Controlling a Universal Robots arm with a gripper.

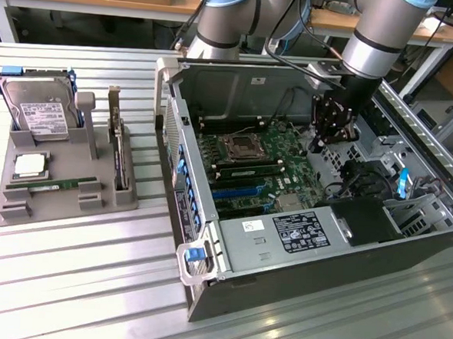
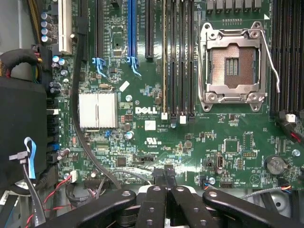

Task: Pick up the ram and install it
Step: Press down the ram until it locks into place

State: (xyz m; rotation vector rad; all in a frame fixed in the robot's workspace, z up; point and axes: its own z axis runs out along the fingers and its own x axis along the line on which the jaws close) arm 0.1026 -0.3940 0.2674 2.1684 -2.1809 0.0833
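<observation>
Thin green ram (image 1: 62,183), grey tray (image 1: 8,211)

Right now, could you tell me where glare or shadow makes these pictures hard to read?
Exterior view: the ridged metal table throws bright streaks in the foreground, and the case interior under the arm lies in shade. Wrist view: the motherboard is evenly lit and sharp; the heatsink is washed out white.

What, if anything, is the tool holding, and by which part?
Nothing is held. The tool is shut and empty above the motherboard, while a ram lies in the grey holder tray.
</observation>
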